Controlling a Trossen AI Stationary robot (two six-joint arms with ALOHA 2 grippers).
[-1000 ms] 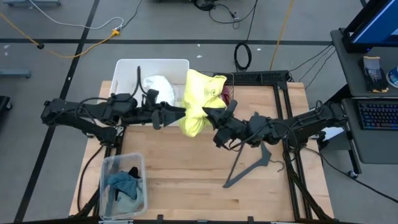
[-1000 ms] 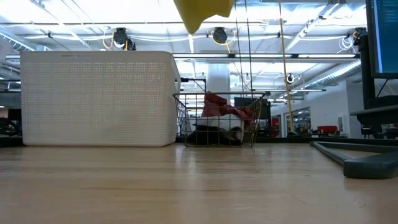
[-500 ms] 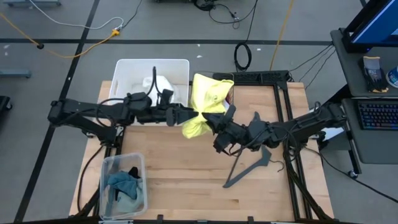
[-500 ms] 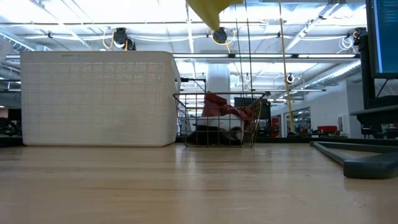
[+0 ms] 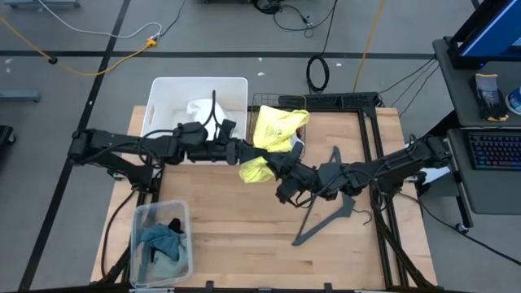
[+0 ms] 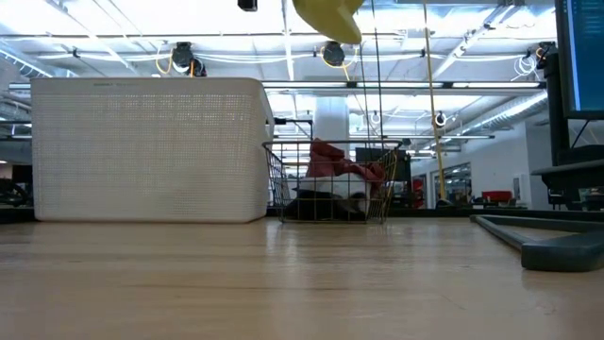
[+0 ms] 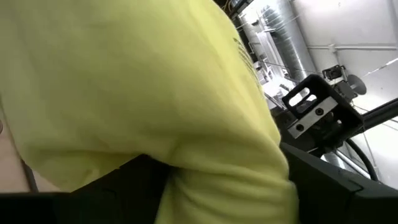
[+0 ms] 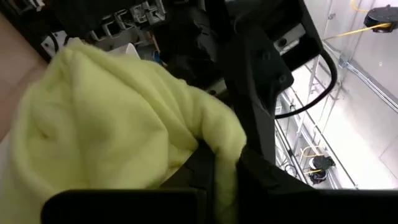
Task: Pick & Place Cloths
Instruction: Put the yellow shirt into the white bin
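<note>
A yellow cloth [image 5: 275, 134] hangs high over the table's middle, bunched, with its lower end [image 6: 330, 17] far above the wood. My right gripper [image 5: 271, 163] reaches in level from the right and is shut on it [image 8: 224, 180]. My left gripper [image 5: 248, 153] comes level from the left, open, its fingers on either side of a bulge of the same cloth [image 7: 224, 199]. A white cloth [image 5: 203, 110] lies in the white basket [image 5: 163, 91]. A maroon cloth [image 6: 335, 161] lies in the wire basket [image 6: 283, 184]. My right gripper pinches a fold of the yellow cloth [image 8: 219, 146] between its two fingers, coming level from the table's right. The cloth drapes slack over and around the fingers and hangs clear of the table. My left gripper has the cloth's bulge [image 7: 205, 155] between its spread fingers; whether they touch it I cannot tell.
A dark grey hanger [image 5: 330, 213] lies on the table's right half. A clear bin [image 5: 140, 220] at the near left holds a blue-teal cloth [image 5: 163, 240]. The white basket and the wire basket [image 5: 269, 102] stand along the far edge.
My left gripper has gone toward the table's right edge and slightly down, rolling a little, up against the yellow cloth. The cloth, still held by my right gripper, has shifted a little toward the right, its hanging end moving with it.
</note>
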